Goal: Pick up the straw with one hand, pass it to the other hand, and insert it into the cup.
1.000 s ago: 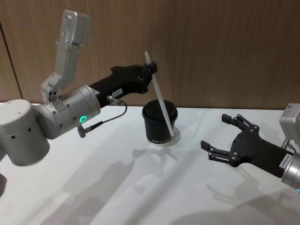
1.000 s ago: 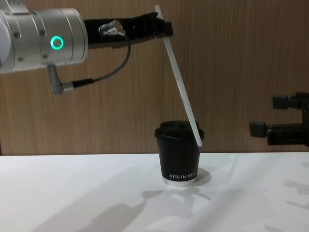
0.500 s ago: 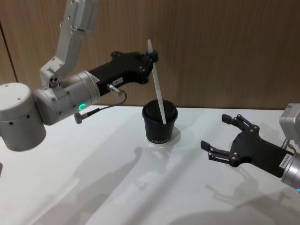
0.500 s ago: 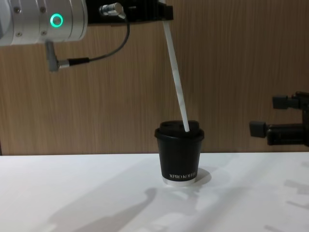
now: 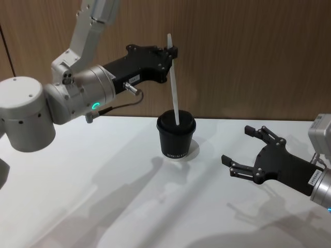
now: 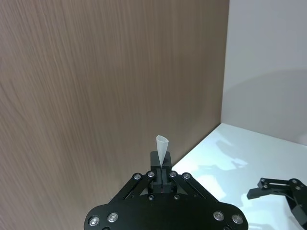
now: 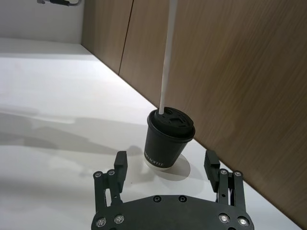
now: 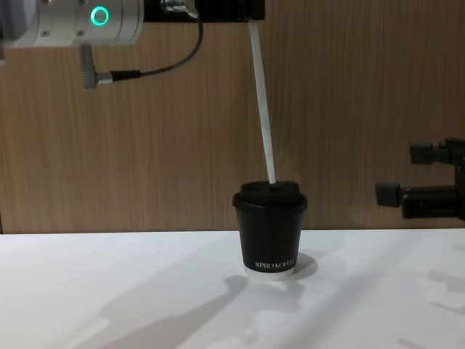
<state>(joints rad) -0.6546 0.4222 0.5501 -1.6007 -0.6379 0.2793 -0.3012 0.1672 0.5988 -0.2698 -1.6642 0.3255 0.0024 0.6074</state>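
Note:
The white straw (image 5: 174,88) stands nearly upright, pinched near its top by my left gripper (image 5: 172,52), which is shut on it high above the table. Its lower end rests at the top of the black lid of the cup (image 5: 176,138); whether it has gone into the lid I cannot tell. From the chest, the straw (image 8: 262,102) slants down from the left gripper (image 8: 251,11) to the cup (image 8: 269,233). The left wrist view shows the straw's top end (image 6: 162,145). My right gripper (image 5: 237,144) hovers open, low at the right of the cup (image 7: 169,141).
A wood-panelled wall (image 5: 248,57) rises directly behind the cup. The white table (image 5: 129,206) spreads out in front and to the left of the cup, with arm shadows on it.
My left gripper has risen and swung the straw more upright. The straw's lower end moved from beside the cup's right side up onto the lid. The right gripper has not moved.

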